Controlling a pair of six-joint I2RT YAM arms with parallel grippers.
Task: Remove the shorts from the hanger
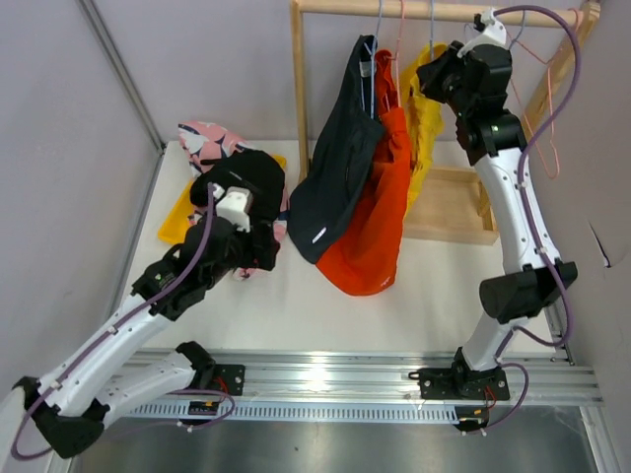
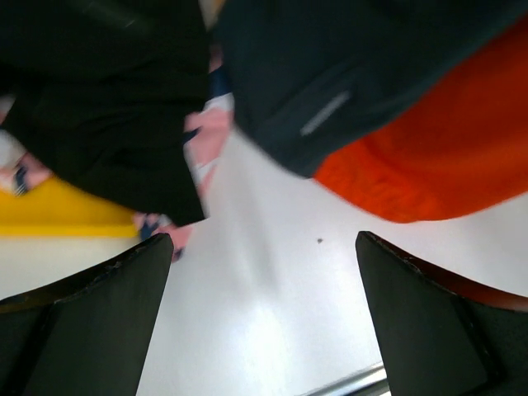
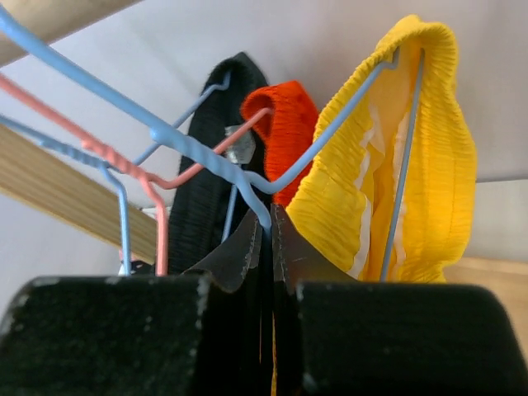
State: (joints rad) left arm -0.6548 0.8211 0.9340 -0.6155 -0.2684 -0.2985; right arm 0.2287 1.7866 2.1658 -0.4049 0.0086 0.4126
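On the wooden rack, dark slate grey shorts [image 1: 338,168], orange-red shorts [image 1: 380,222] and yellow shorts [image 1: 424,123] hang on wire hangers. Pink printed shorts [image 1: 205,138] and black shorts [image 1: 251,179] lie heaped on the table at the left. My right gripper [image 1: 441,76] is up by the rail, shut [image 3: 270,221] on the blue hanger [image 3: 198,153] that carries the yellow shorts [image 3: 388,165]. My left gripper [image 1: 254,254] is raised well above the table near the black shorts, open and empty [image 2: 264,313] over bare table, with the black shorts [image 2: 107,124] just ahead.
The rack's wooden rail [image 1: 394,8], left post [image 1: 301,89] and base tray [image 1: 454,202] stand at the back. A pink hanger [image 3: 157,194] hangs beside the blue one, and another pink hanger [image 1: 547,108] at the right. A flat yellow thing [image 1: 177,217] lies under the heap.
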